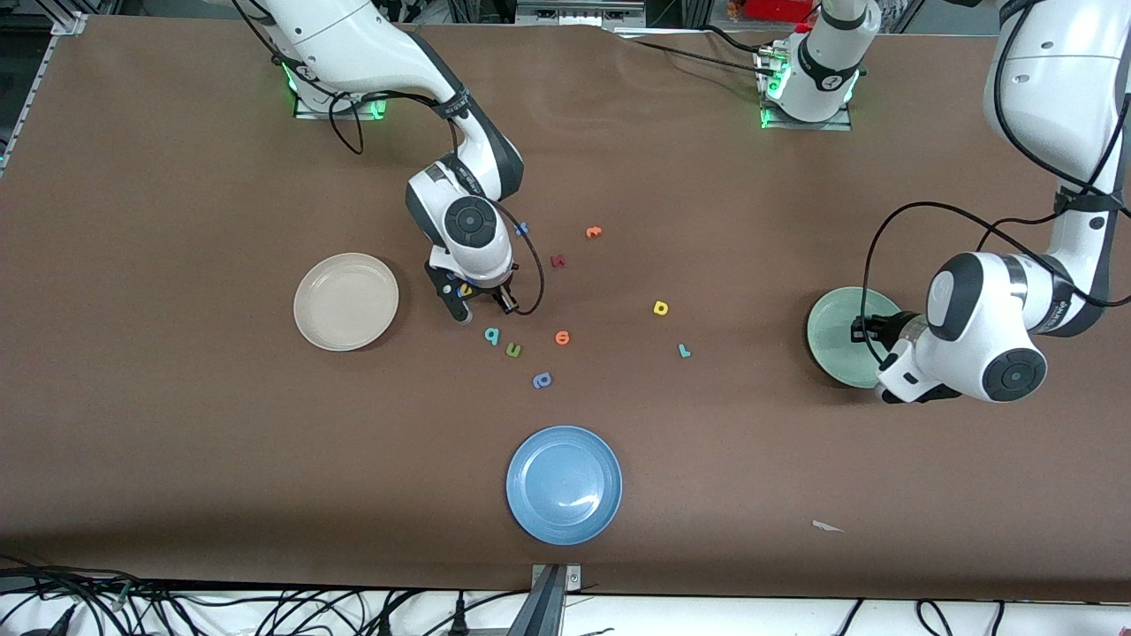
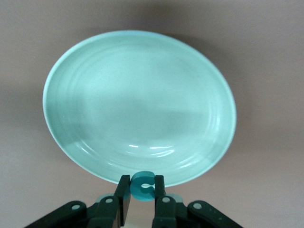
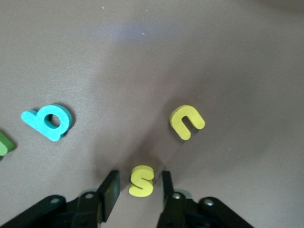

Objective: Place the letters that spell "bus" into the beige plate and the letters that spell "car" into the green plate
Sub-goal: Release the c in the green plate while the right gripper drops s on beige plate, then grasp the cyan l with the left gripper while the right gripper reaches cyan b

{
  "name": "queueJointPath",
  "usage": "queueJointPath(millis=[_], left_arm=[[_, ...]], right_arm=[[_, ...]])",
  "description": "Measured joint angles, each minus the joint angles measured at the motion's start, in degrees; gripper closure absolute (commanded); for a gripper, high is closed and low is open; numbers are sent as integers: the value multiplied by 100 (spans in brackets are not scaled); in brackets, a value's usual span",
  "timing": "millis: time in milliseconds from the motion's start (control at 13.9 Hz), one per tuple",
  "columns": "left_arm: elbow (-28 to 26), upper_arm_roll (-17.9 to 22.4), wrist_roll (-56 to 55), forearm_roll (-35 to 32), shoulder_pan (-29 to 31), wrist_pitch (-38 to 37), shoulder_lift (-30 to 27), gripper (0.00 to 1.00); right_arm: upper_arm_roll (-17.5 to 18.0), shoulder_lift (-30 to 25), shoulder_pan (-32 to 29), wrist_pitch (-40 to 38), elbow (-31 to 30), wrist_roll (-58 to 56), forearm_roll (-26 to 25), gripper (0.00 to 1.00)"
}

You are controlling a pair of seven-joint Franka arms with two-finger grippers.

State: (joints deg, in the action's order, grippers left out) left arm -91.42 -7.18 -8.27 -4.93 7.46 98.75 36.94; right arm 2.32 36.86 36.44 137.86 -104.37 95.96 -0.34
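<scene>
My right gripper [image 1: 482,306] is low over the table between the beige plate [image 1: 345,301] and the scattered letters. It is open, with the yellow s [image 3: 141,181] lying between its fingers, a gap on each side. The yellow u [image 3: 187,121] and the teal b [image 3: 49,121] [image 1: 491,336] lie close by. My left gripper [image 2: 141,183] [image 1: 861,331] is shut on the teal c [image 2: 142,186], over the rim of the empty green plate [image 2: 137,104] [image 1: 835,336]. The yellow a [image 1: 660,307] and teal r [image 1: 684,351] lie on the table between the two arms.
A blue plate [image 1: 564,484] sits nearer the front camera, mid-table. Other loose letters: green [image 1: 513,351], orange [image 1: 562,337], blue-violet [image 1: 542,381], dark red [image 1: 557,261], another orange [image 1: 593,232], a small blue one [image 1: 521,228] beside the right arm.
</scene>
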Motion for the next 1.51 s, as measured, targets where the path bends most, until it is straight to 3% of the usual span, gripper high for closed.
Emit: queueJointPath(millis=[144, 359, 574, 646, 861, 1077, 1364, 1436, 1507], left_arm=[[-39, 0, 57, 0, 48, 34, 45, 82], [-38, -10, 71, 0, 52, 37, 37, 42], [-8, -26, 71, 0, 52, 52, 14, 15], [25, -36, 71, 0, 52, 55, -15, 0], [86, -213, 12, 129, 48, 50, -284, 0], [86, -729, -634, 155, 24, 24, -500, 0], [41, -1421, -2141, 163, -190, 557, -488, 0], [10, -1465, -2504, 167, -341, 819, -445, 0], [-16, -1475, -2831, 167, -504, 1084, -369, 1]], right_arm=[[0, -4, 0, 34, -1, 0, -3, 99], [-9, -7, 1, 29, 18, -30, -17, 99], [-211, -172, 1, -379, 220, -505, -52, 99], [-322, -299, -1, -649, 299, -806, -53, 99], [-747, -753, -14, -1419, 329, -1795, -53, 100], [-1057, -942, -27, -1557, 28, -2491, -53, 100], [-1615, -996, -34, -1160, -554, -3664, -53, 100], [-1727, -1033, -42, -893, -788, -3893, -53, 97], [-1791, -1076, -46, -596, -1034, -4045, -53, 86]])
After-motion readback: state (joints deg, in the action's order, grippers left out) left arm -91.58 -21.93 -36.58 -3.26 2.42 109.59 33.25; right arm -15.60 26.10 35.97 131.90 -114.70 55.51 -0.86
